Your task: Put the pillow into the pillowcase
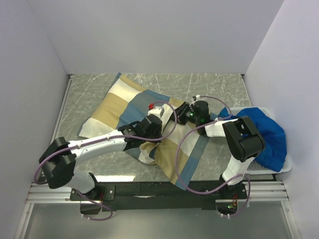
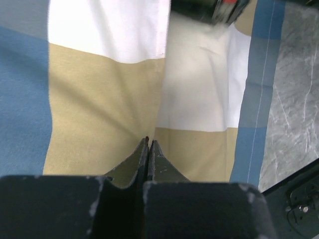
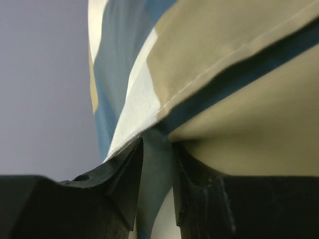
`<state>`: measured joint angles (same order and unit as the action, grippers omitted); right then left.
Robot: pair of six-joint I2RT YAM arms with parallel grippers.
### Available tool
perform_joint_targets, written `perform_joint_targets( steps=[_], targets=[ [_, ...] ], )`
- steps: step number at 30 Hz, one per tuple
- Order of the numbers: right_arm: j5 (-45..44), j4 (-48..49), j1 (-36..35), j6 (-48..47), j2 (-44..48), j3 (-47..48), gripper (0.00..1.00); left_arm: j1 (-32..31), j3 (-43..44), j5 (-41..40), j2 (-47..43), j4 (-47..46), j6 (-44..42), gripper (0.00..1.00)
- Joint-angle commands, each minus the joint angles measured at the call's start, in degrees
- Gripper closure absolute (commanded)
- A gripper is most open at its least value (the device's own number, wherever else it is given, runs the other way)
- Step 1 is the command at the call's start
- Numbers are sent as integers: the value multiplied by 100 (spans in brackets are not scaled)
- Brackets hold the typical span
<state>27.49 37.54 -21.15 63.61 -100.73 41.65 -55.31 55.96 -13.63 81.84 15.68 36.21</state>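
The pillowcase (image 1: 124, 107), in tan, slate-blue and white blocks, lies slanted across the table from far left to the near middle. Its far-left part looks filled. The cream pillow itself is not visible. My left gripper (image 1: 163, 113) is over the middle of the case. In the left wrist view its jaws (image 2: 148, 142) are pressed shut at the end of a fold edge of the pillowcase (image 2: 99, 99). My right gripper (image 1: 185, 114) is just to its right. In the right wrist view it (image 3: 157, 144) is partly open at a slate-blue strip of the pillowcase (image 3: 224, 45), lifted off the table.
A white basket (image 1: 279, 170) at the right edge holds a bright blue cloth (image 1: 266, 132). The grey marble tabletop (image 1: 214, 89) shows behind and to the right of the case. White walls enclose the left, back and right sides.
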Motion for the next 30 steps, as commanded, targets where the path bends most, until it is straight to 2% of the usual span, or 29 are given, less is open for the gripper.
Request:
perform_joint_targets(
  steps=[1, 4, 9, 12, 15, 16, 21, 30],
  targets=[
    [134, -9, 497, -183, 132, -52, 63, -138, -42, 607, 331, -654, 290, 99],
    [152, -299, 778, -323, 71, 123, 63, -182, -147, 677, 490, -794, 422, 98],
    [398, -335, 1313, -253, 53, 89, 63, -191, -95, 598, 780, -918, 554, 87],
    [363, -729, 1473, -454, 290, 1, 63, -191, 37, 738, 1000, -1049, 554, 79],
    [30, -1502, 1561, -894, 921, -34, 61, -208, 134, 765, 1079, -1067, 528, 64],
    [-41, -1652, 1604, -990, 1080, -69, 61, -217, 143, 765, 1036, -1093, 502, 54],
    [-402, -2286, 1614, -1185, 2142, -218, 60, -208, 160, 844, 851, -1085, 510, 46],
    [-779, -3305, 947, -1852, 3417, -156, 57, -208, 73, 476, -519, -646, 677, 29]
  ],
)
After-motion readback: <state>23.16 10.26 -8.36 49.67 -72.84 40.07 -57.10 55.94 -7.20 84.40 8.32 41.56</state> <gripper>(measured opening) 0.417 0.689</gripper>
